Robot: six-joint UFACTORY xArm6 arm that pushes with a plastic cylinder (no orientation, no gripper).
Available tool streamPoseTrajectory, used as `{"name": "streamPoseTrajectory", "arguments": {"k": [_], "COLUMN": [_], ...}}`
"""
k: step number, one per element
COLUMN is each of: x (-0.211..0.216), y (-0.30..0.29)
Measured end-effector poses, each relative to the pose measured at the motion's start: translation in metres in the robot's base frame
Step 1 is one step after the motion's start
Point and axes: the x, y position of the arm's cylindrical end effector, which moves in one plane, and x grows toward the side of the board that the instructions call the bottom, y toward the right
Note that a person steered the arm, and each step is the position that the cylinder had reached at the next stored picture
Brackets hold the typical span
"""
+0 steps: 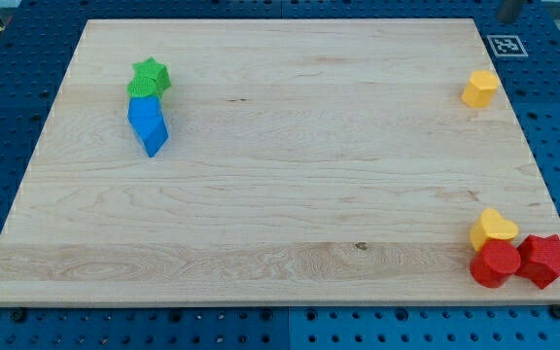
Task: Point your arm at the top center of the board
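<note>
My tip does not show on the board point(280, 194); only a grey stub at the view's top right edge might be part of the arm, too cropped to tell, so the tip's place relative to the blocks cannot be given. There is no gripper to open or close, and nothing is being pushed. The target, the board's top centre, lies bare along the far edge, between the left cluster and the right-hand block. Toward the view's upper left, green star point(151, 75) touches green round block just below it, with blue blocks below that. Yellow block point(479, 87) stands alone near the top right edge. At the bottom right corner, yellow heart point(492, 229), red cylinder point(496, 263) and red star point(544, 260) huddle touching. Judgement: with blocks kept to the sides, a path to top centre looks unobstructed; the task appears not yet done.
</note>
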Motion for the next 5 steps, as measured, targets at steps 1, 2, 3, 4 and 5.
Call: {"name": "streamPoseTrajectory", "arguments": {"k": [1, 2, 3, 4, 5], "x": [0.0067, 0.0106, 0.0106, 0.0106, 0.0108], "y": [0.0006, 0.0004, 0.0005, 0.0005, 0.0001]}}
